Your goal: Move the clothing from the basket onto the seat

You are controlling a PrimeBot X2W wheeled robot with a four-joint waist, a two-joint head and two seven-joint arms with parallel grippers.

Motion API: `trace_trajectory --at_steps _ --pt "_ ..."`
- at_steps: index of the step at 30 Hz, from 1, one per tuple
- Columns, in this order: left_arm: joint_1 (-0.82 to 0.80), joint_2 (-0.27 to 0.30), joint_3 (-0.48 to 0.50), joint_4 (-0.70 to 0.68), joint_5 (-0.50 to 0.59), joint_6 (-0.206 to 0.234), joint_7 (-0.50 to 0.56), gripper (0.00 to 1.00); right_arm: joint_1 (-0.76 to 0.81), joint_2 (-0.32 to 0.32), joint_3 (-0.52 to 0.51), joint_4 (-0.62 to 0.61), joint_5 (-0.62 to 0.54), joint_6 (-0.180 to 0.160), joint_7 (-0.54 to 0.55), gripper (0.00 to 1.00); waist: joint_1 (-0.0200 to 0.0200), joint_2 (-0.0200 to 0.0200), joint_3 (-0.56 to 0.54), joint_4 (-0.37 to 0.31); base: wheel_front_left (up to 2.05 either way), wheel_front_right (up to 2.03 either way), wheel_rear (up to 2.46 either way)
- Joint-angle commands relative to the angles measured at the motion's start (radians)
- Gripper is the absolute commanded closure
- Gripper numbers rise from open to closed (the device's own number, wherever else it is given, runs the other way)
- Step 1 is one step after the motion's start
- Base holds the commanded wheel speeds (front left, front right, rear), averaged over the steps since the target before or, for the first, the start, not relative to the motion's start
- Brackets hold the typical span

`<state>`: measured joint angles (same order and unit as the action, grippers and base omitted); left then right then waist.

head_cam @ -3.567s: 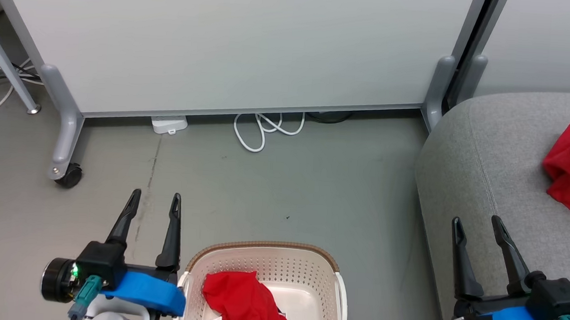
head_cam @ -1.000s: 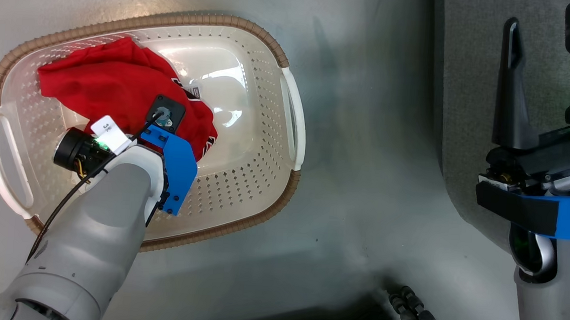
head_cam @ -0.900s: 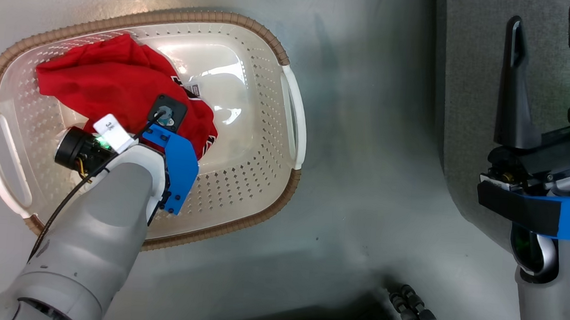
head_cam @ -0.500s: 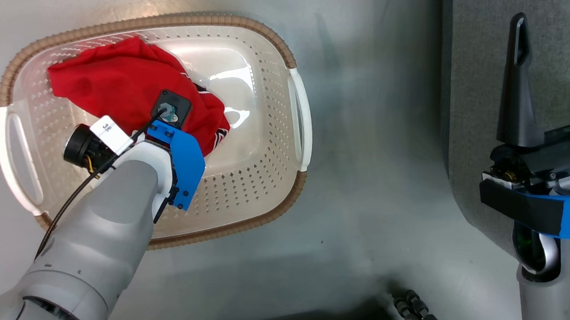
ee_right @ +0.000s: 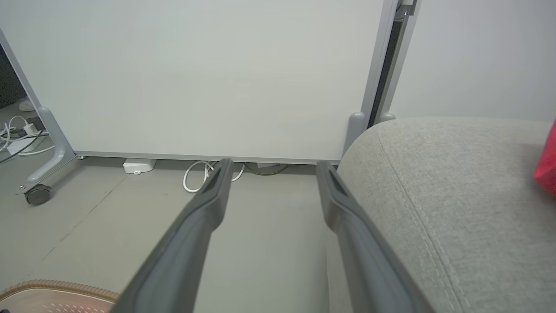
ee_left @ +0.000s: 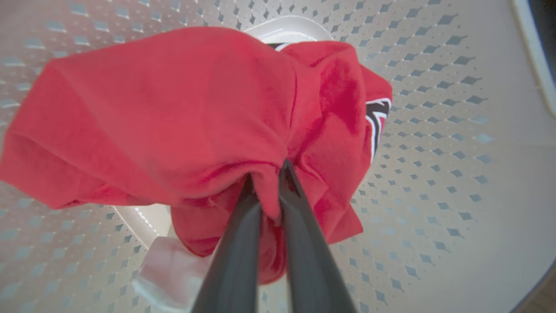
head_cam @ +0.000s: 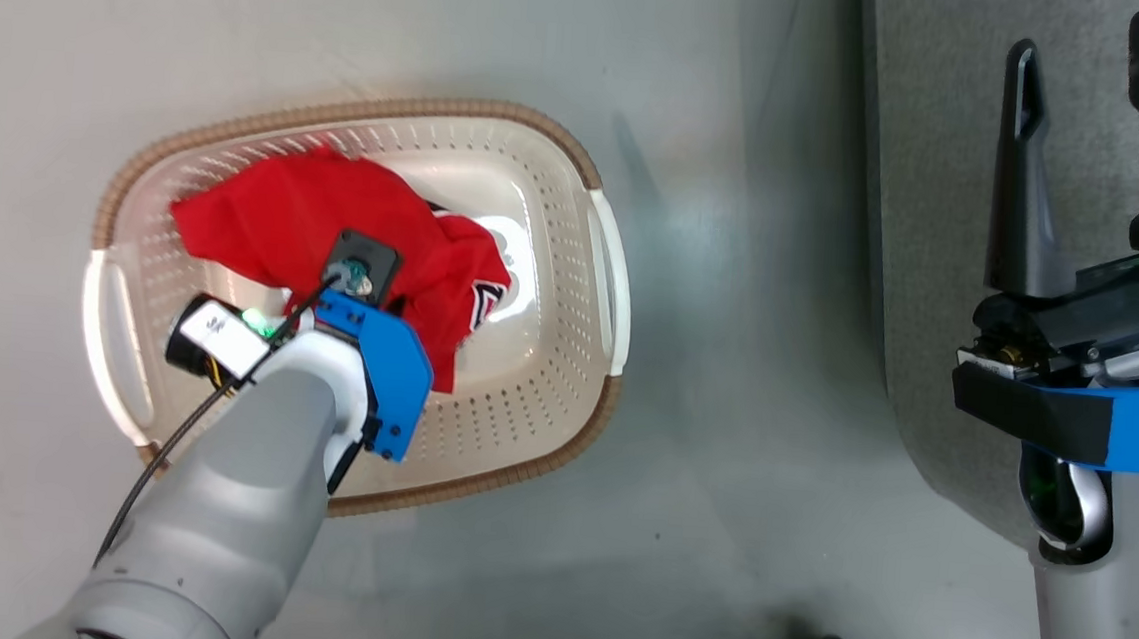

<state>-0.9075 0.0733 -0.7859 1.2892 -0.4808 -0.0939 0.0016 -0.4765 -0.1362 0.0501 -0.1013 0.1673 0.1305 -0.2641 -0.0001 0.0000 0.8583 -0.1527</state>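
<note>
The cream basket (head_cam: 557,289) with brown trim stands on the floor at the left of the head view. A red piece of clothing (head_cam: 336,213) with striped trim at one edge hangs bunched inside it. In the left wrist view my left gripper (ee_left: 267,169) is shut on a fold of this red clothing (ee_left: 173,108), which is raised off the basket's perforated bottom (ee_left: 434,174). A pale white piece (ee_left: 169,269) lies beneath it. My right gripper (head_cam: 1083,40) is open and empty over the edge of the grey seat (head_cam: 933,134). Another red piece of clothing (ee_right: 548,169) lies on the seat (ee_right: 434,182).
My left arm (head_cam: 248,477) reaches down into the basket and hides its fingers in the head view. A white partition on castors (ee_right: 195,78) stands behind the floor, with white cables (ee_right: 195,178) and a white adapter (ee_right: 139,165) at its foot.
My left gripper has shut on the red clothing and drawn it up into a bunch. The head camera has shifted, so the basket sits lower and further right. The right gripper stays open.
</note>
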Motion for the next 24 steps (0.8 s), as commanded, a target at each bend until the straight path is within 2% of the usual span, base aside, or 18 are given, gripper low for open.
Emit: trace_trajectory --at_steps 1,14,24 --pt "0.012 -0.003 0.002 0.000 -0.007 -0.004 -0.015 1.00 0.014 -0.005 -0.003 0.007 -0.003 0.000 0.000 0.00 0.0001 0.0000 -0.038 0.015 0.00 0.00 0.00" --pt "0.122 -0.021 -0.004 -0.022 -0.058 -0.023 -0.193 1.00 0.087 -0.015 0.002 0.071 -0.008 0.000 0.000 0.00 0.0001 0.0000 -0.261 0.079 0.00 0.00 0.00" --pt "0.187 -0.021 0.010 -0.067 -0.091 -0.032 -0.263 1.00 0.161 -0.007 0.000 0.124 -0.009 0.000 0.000 0.00 0.0001 0.0000 -0.425 0.117 0.00 0.00 0.00"
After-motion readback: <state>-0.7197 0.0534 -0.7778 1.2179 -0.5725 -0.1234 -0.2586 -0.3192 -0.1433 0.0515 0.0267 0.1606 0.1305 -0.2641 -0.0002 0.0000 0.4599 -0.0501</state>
